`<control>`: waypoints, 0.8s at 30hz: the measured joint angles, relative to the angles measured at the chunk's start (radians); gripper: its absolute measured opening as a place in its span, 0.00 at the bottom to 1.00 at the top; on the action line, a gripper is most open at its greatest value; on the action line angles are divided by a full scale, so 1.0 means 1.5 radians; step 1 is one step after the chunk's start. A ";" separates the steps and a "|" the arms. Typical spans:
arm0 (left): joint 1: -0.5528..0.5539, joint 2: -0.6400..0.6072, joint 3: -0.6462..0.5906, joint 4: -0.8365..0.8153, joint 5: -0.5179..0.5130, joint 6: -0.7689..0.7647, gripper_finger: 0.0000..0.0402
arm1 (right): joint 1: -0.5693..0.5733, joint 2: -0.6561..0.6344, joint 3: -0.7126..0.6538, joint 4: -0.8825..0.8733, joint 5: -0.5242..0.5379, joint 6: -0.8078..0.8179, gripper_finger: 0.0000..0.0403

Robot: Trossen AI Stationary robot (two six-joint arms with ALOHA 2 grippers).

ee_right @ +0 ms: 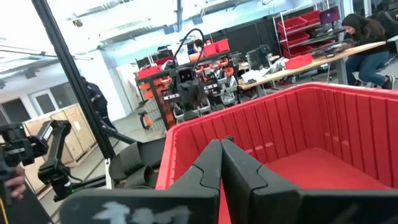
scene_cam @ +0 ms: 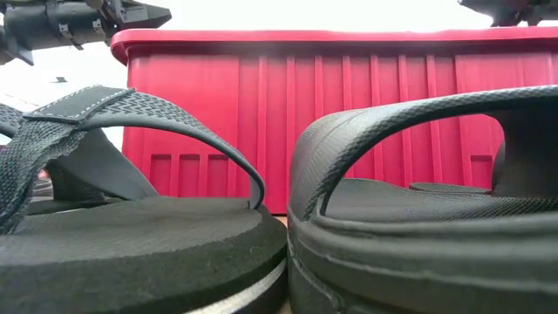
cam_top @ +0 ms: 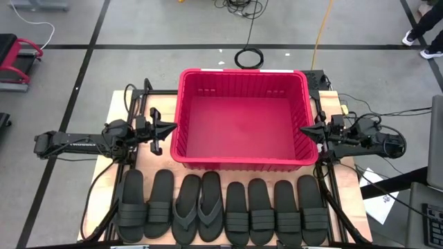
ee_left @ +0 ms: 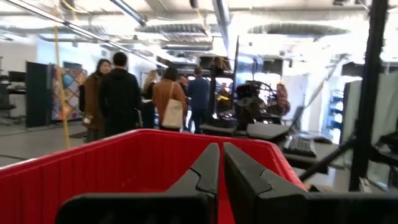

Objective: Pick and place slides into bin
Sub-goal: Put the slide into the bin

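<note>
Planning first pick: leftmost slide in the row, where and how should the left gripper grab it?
Take the leftmost slide by its wide ribbed strap, coming straight down from above. It lies flat, sole down, and the strap arches clear of the footbed, so one finger can slip under it. The neighbouring slide sits close alongside, so pinching the sole edges looks tight. The left gripper is shut beside the bin.

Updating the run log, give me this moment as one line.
left claw: shut, empty, at bin's left wall | right claw: shut, empty, at right wall | bin: empty | slides: all eight on table
</note>
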 joint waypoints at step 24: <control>-0.043 0.122 0.296 -0.191 0.036 -0.002 0.06 | 0.000 0.266 0.192 0.157 -0.067 -0.247 0.00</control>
